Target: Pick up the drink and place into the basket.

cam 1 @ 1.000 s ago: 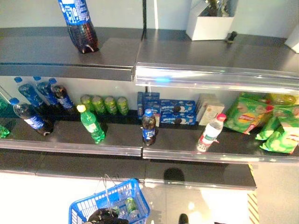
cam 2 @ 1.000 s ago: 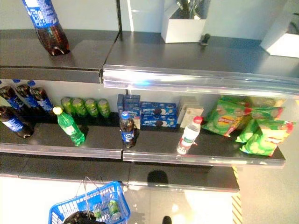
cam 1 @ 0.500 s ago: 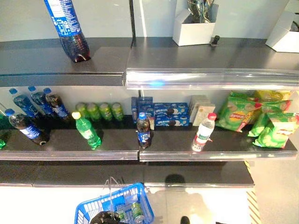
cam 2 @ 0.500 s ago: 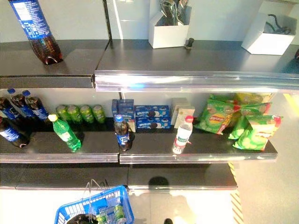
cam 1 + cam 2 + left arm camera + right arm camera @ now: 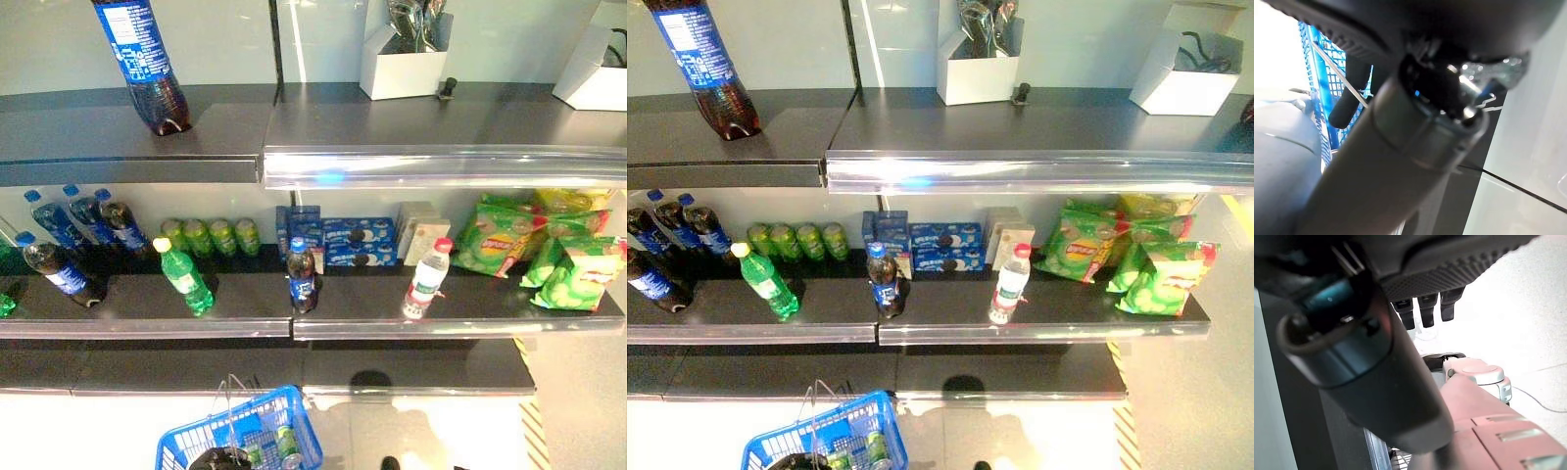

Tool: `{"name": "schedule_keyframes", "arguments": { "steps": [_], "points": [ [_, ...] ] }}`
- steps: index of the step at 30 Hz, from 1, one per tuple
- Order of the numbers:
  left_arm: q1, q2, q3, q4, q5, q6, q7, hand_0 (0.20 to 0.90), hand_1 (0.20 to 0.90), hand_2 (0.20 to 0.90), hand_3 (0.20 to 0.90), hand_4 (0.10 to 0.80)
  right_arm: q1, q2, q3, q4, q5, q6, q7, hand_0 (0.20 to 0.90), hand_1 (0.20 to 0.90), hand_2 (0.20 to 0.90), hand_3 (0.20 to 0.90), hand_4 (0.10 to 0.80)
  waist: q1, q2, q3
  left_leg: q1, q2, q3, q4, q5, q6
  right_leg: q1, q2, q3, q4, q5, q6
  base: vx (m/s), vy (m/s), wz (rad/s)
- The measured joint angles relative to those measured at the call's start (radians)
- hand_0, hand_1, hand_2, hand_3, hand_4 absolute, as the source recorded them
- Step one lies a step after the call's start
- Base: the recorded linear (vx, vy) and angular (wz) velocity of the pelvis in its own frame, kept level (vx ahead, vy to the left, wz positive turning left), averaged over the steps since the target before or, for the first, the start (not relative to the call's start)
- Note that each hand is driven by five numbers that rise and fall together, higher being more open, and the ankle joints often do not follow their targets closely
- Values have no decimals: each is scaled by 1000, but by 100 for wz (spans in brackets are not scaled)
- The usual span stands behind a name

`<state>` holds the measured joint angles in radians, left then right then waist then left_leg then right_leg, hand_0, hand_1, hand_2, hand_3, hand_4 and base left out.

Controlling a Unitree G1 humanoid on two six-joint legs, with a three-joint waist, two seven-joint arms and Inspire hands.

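Left hand [image 5: 217, 458] seemingly grips the blue basket [image 5: 294, 416] handle; cola bottle [image 5: 301, 276] stands near the shelf edge [image 5: 147, 328].

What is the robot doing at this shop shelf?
It is shopping for drinks. Its left hand carries a blue basket by the wire handle, with green cans already inside. The right hand hangs empty. Bottles, such as the cola bottle and water bottle, stand on the middle shelf.
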<state>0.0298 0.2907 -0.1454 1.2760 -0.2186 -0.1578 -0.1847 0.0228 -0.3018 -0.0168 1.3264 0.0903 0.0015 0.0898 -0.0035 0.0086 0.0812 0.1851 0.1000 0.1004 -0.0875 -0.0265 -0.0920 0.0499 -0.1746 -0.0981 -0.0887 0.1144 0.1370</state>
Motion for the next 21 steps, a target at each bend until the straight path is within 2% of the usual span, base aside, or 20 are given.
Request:
{"name": "schedule_keyframes", "arguments": {
  "steps": [8,13,15,19,21],
  "points": [
    [-18,-5,-1,-5,-16,-2,2,300,300,300,200,100,-2,-9,1,2,1,-8,-5,900,900,900,900,800,2,10,9,-54,-4,-2,3,9,-5,-55,-2,2,2,7,4,1,13,-1],
    [-25,-22,0,-15,-18,-2,2,300,300,300,200,100,-6,-25,0,-1,2,-10,-9,900,900,900,900,800,2,35,48,-64,-4,-10,3,9,-5,-59,-2,-3,2,7,4,31,7,3],
    [-32,-27,1,-23,-19,-2,2,300,300,300,200,100,-13,-32,-3,-1,6,-11,-9,900,900,900,900,800,2,44,68,-65,-5,-33,4,9,-5,-62,-2,-2,2,7,5,0,0,0],
    [-72,-34,4,-22,-21,-5,3,300,300,300,200,100,-45,-38,-5,2,10,-11,-7,900,900,900,900,800,1,47,126,-104,-14,-45,91,-27,2,-73,-11,2,26,3,6,-50,33,-1],
    [-102,-38,6,-22,-22,-10,4,300,300,300,200,100,-70,-50,-6,3,11,-12,-7,900,900,900,900,800,2,46,166,-134,-19,-59,169,-63,4,-91,-18,12,77,-23,5,-86,20,-3]
  ]
}}
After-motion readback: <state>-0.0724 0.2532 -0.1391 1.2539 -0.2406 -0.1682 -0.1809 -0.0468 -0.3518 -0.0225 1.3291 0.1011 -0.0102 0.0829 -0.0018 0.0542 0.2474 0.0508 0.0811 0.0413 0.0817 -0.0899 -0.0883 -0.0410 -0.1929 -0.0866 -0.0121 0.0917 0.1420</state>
